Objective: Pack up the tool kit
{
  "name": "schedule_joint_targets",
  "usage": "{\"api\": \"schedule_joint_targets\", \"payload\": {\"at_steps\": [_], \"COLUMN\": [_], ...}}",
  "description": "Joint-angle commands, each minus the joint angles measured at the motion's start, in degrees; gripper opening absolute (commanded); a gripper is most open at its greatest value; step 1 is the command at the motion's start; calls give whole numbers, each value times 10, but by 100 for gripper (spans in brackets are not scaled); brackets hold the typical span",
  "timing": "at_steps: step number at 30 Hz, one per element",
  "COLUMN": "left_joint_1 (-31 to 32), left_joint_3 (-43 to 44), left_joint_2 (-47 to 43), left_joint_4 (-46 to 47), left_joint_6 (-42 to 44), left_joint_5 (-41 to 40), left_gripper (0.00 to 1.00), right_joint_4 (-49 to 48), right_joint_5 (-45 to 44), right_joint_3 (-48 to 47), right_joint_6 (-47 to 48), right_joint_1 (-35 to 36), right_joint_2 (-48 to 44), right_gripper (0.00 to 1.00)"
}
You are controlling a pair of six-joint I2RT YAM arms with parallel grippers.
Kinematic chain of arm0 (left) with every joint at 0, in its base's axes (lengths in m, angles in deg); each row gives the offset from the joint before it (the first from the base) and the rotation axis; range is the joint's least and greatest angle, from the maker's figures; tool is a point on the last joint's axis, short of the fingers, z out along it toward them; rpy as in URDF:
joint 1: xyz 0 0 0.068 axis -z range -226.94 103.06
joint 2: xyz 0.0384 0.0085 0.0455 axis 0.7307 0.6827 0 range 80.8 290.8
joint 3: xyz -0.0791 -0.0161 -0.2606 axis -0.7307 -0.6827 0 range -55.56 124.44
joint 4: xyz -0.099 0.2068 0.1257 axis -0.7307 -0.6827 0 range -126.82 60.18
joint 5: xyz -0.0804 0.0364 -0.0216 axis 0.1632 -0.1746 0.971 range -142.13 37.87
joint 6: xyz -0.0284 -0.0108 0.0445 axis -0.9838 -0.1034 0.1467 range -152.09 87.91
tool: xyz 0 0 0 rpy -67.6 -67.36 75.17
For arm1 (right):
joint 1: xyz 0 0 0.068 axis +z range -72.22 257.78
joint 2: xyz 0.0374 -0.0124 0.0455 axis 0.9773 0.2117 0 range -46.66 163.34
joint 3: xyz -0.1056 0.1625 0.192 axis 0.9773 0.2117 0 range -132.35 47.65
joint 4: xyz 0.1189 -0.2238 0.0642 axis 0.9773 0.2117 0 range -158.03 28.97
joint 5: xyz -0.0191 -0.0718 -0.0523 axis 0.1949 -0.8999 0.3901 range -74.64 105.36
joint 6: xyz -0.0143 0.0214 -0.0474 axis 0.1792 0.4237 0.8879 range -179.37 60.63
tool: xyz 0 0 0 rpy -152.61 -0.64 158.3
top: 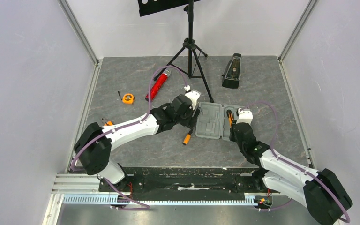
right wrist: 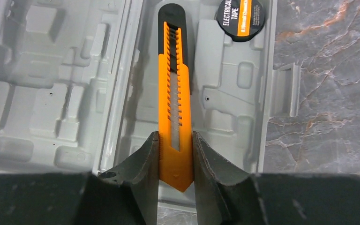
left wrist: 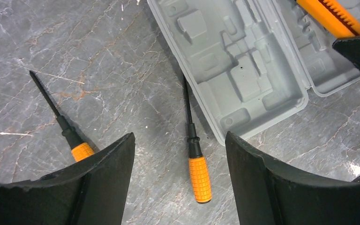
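The grey case (top: 212, 122) lies open at the table's middle; it also shows in the left wrist view (left wrist: 243, 61) and the right wrist view (right wrist: 51, 93). My right gripper (right wrist: 175, 154) is shut on the orange-and-black knife (right wrist: 173, 89), held over the case's right half. A black electrical tape roll (right wrist: 240, 18) sits in that half. My left gripper (left wrist: 180, 164) is open above an orange-handled screwdriver (left wrist: 198, 168) lying beside the case's left edge, seen from above too (top: 187, 138). A second screwdriver (left wrist: 65, 129) lies further left. The orange tape measure (top: 128, 98) lies at the far left.
A red glittery cylinder (top: 157, 85) lies behind the left arm. A black tripod stand (top: 190, 51) stands at the back middle. A black metronome (top: 232, 71) stands at the back right. Another small orange tool (top: 108, 123) lies by the left arm.
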Motion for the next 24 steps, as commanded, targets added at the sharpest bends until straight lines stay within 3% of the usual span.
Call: {"api": "schedule_joint_targets", "payload": {"at_steps": [1, 6, 12, 15, 20, 24], "left_joint_1": [-2, -2, -2, -2, -3, -8], "left_joint_3": [24, 27, 32, 32, 34, 36], "left_joint_2": [10, 20, 29, 28, 30, 35], "left_joint_4": [35, 35, 33, 30, 31, 32], "left_joint_6": [-56, -67, -72, -73, -80, -90], "left_joint_5": [14, 26, 35, 36, 36, 44], "left_gripper": [76, 76, 76, 75, 74, 72], "right_joint_4": [-60, -41, -2, 24, 100, 108], "right_joint_5": [10, 87, 91, 103, 124, 182], "right_joint_3": [2, -22, -57, -87, -163, -178], "right_joint_6": [-28, -38, -38, -27, 28, 55], "right_joint_1": [1, 2, 2, 1, -20, -76], "right_joint_2": [22, 47, 68, 71, 93, 109], "right_gripper": [0, 9, 38, 47, 52, 42]}}
